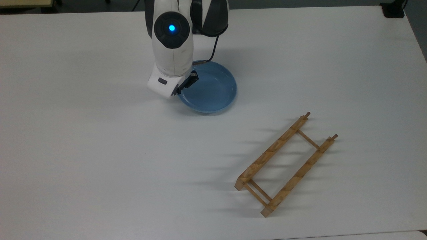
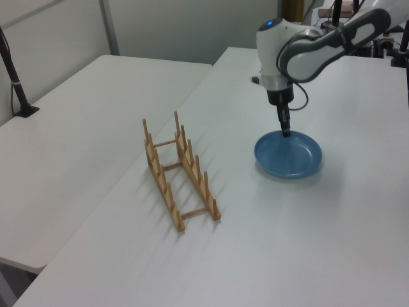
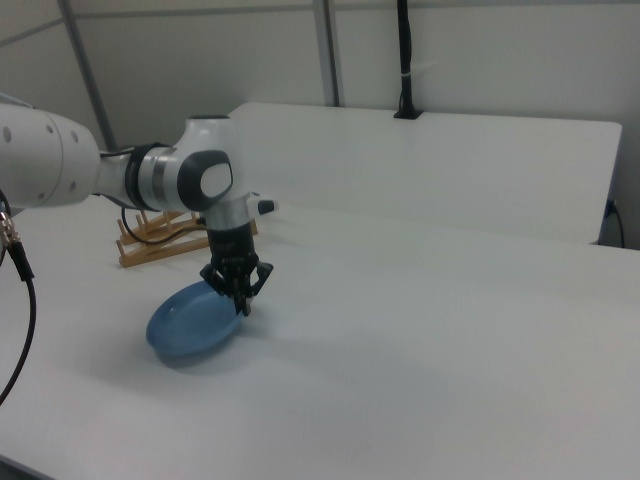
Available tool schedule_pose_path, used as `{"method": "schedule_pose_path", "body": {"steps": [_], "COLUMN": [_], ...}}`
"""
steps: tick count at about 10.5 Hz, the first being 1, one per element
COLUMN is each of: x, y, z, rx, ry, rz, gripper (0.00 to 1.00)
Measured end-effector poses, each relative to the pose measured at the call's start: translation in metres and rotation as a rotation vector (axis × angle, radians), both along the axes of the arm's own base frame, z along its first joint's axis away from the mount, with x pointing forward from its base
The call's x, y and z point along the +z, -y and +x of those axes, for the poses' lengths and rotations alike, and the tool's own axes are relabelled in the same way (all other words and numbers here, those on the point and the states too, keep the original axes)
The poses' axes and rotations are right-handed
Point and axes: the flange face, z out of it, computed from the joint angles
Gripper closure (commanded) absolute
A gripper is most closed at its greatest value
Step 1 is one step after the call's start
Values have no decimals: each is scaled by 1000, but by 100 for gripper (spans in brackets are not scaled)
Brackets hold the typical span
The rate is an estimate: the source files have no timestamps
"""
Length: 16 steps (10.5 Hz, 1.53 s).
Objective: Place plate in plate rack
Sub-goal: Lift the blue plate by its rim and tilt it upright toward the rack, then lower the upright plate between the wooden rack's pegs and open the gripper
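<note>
Fingers: dark fingers [image 3: 240,296] point down at the plate's rim and appear pinched on it, one pad inside the rim and one outside; seen most plainly in the right view.
Grip site: top view puts the fingers [image 1: 187,81] at the plate's left edge, under the white wrist; left view has the fingers [image 2: 285,132] at the plate's far edge.
Plate: light-blue plate [image 1: 208,87] spreads away from the fingers toward the top view's right. In the right view the plate [image 3: 192,320] looks tilted, gripped side up, far side low near the counter [image 1: 100,150]; whether that side touches, I cannot tell.
Step in hand (judgement): lift off the counter by the rim.
How to do it well: keep the pinch firm, since an edge grip lets the plate swing; rise slowly until the low side is clear, then turn the plate upright before travel.
Plate rack: wooden plate rack [image 1: 287,165] is well apart from the fingers, toward the top view's lower right, empty; plate rack [image 2: 179,173] pegs stand upright.
Risk: slip at the rim.
</note>
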Motion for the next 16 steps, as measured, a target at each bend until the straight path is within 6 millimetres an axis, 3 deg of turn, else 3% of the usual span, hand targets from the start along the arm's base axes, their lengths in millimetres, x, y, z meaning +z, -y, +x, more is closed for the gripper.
{"method": "schedule_pose_path", "body": {"steps": [1,3,6,9,12,16], "x": [21,82,163,213,235,214], "y": [0,-12,-60,-112,-183,-257], "z": [8,25,34,39,35,23], "rx": [-14,-56,-148,-227,-298,-309], "ry": [19,120,287,455,711,910], "rz": [-3,-5,14,46,-24,-122], "gripper": [100,100,100,100,100,100]}}
